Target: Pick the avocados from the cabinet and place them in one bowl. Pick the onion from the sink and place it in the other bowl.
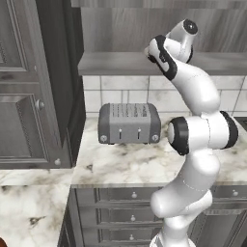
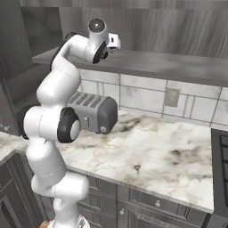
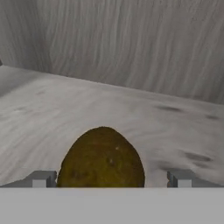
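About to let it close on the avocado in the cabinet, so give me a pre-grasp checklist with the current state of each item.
1. Gripper open: ok, the fingertips stand wide apart.
2. Dark olive-brown avocado centred between the tips: no, it is close against the left one in the hand view.
3. Avocado resting on the shelf board: ok, it sits on the grey board in front of the wood-grain back wall.
4. Fingers clear of the avocado: cannot tell, a gap shows only on the right and the lower part is cut off.
5. Arm clear of the toaster: ok, the hand is up at shelf height.
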